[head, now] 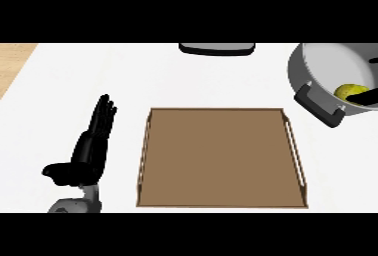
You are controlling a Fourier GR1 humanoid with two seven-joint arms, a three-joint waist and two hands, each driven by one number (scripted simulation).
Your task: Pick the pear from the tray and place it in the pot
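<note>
The yellow-green pear [350, 91] lies inside the grey pot [314, 62] at the upper right, close to its near wall. A black part of my right hand [366, 97] shows at the view's right edge, inside the pot and right against the pear; the rest of that hand is out of view. The brown wooden tray [221, 155] sits in the middle of the white counter with nothing on it. My left hand [92, 145] rests open to the left of the tray, its fingers straight and pointing away from me.
The pot's black handle [322, 107] sticks out toward the tray's far right corner. A grey and black object [218, 48] sits at the counter's far edge. The counter ends at the far left, where a wooden surface [13, 62] shows.
</note>
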